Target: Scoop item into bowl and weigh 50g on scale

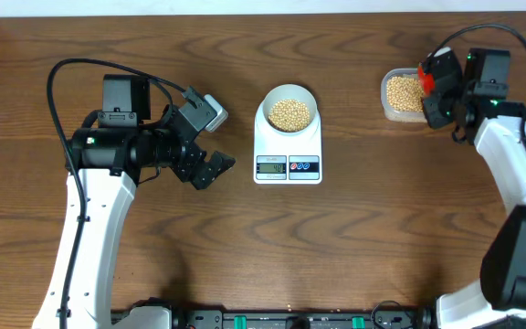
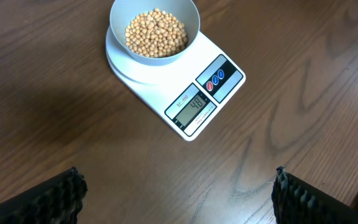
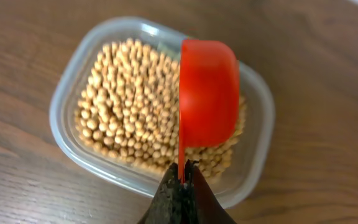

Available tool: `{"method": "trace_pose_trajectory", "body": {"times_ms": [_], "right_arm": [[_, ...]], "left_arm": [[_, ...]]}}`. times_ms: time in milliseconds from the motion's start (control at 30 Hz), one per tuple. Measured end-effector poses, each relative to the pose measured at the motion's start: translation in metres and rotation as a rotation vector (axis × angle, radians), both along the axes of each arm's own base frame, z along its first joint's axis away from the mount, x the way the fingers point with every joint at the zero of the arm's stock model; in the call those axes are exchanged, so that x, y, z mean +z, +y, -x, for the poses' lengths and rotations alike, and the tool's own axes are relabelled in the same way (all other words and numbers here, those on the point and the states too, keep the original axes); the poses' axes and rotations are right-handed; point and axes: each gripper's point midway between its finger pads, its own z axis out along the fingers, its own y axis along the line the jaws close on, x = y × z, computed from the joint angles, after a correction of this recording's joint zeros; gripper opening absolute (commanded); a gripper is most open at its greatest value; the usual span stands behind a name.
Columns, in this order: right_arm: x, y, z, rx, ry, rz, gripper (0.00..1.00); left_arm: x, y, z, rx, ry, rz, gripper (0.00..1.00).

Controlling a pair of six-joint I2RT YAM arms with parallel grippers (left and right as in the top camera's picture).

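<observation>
We see right gripper pinching red scoop over tub of beans; left gripper spread wide, holding nothing.

Overhead, digits on the scale are small but readable. In the left wrist view the bowl is cropped at top; in the right, a red scoop hides some beans in the tub.
</observation>
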Motion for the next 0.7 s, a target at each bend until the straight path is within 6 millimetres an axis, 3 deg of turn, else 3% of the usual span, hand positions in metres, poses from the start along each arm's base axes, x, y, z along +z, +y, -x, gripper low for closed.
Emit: {"method": "trace_pose_trajectory", "body": {"times_ms": [700], "right_arm": [[-0.011, 0.029, 0.015, 0.06, 0.077, -0.152, 0.01]], "left_arm": [[0.0, 0.0, 0.0, 0.0, 0.0, 0.0, 0.98]]}}
